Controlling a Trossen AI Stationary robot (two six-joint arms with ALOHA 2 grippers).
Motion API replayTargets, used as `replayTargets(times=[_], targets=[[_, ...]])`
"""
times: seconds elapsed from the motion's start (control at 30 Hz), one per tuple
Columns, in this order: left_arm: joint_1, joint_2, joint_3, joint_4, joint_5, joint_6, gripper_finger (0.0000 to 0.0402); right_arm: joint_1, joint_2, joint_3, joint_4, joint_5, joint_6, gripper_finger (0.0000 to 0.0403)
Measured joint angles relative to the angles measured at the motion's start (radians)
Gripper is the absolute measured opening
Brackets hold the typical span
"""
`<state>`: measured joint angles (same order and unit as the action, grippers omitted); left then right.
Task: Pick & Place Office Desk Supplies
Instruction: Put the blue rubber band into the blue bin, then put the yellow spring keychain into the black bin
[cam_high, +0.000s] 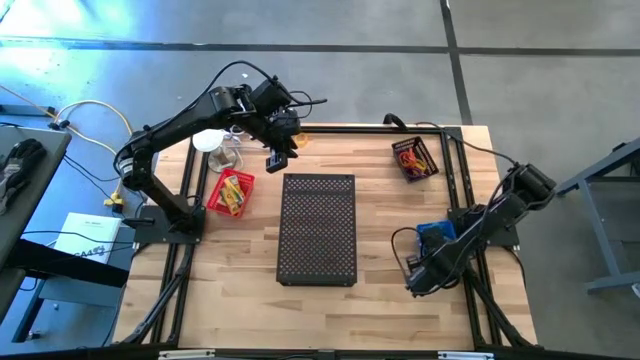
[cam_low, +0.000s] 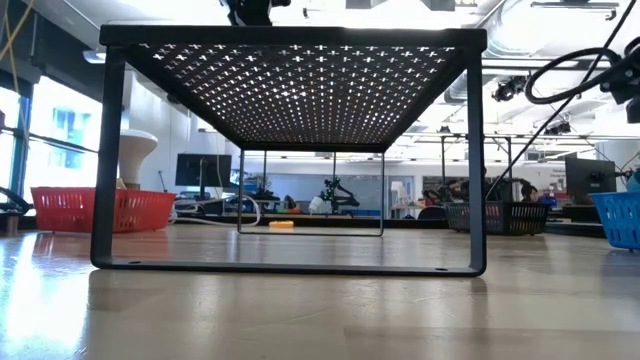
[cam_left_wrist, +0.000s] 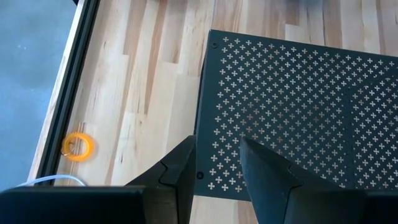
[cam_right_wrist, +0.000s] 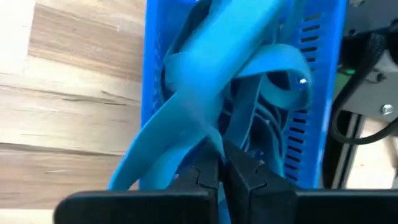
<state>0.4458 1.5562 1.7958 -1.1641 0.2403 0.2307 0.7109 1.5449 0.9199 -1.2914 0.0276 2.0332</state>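
Note:
A small orange loop (cam_left_wrist: 78, 147) lies flat on the wood by the table's far edge; it also shows as an orange speck (cam_high: 298, 140) and as a yellow-orange piece (cam_low: 283, 225) beyond the stand. More red and yellow pieces fill the red basket (cam_high: 230, 192). Red and orange loops sit in the dark basket (cam_high: 415, 158). My left gripper (cam_left_wrist: 217, 168) hangs open over the far edge of the perforated stand (cam_left_wrist: 298, 112), beside the loop, holding nothing. My right gripper (cam_right_wrist: 221, 169) is shut, low at the table's right, pointing into the blue basket (cam_right_wrist: 236, 74) of blue strips.
The black perforated stand (cam_high: 318, 228) takes up the table's middle. A white round disc (cam_high: 208, 140) with cords sits at the far left, and the blue basket (cam_high: 435, 236) at the right. Bare wood lies near the front edge. Black frame rails run along both sides.

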Motion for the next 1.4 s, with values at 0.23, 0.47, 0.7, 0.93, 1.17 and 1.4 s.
replayTargets(times=[0.23, 0.47, 0.7, 0.93, 1.17, 1.4], targets=[[0.0, 0.0, 0.0, -0.01, 0.068, -0.002, 0.012, 0.0, -0.004, 0.0, -0.007, -0.007, 0.012, 0.0011], [0.0, 0.0, 0.0, -0.013, 0.073, 0.004, 0.012, 0.0, -0.004, 0.0, -0.055, -0.062, 0.031, 0.0103], [0.0, 0.0, 0.0, -0.013, 0.073, 0.016, 0.012, 0.0, -0.031, 0.024, -0.132, -0.106, 0.043, 0.0195], [0.011, 0.003, 0.0, -0.092, 0.079, 0.119, 0.012, 0.001, -0.054, 0.151, -0.222, -0.007, 0.059, 0.0213], [0.188, 0.026, -0.001, -0.173, 0.09, 0.346, 0.012, 0.001, -0.055, 0.256, -0.247, 0.112, 0.042, 0.021], [0.399, 0.207, -0.001, -0.049, 0.316, 0.104, 0.012, 0.001, -0.055, 0.307, -0.178, 0.236, 0.067, 0.0209]])
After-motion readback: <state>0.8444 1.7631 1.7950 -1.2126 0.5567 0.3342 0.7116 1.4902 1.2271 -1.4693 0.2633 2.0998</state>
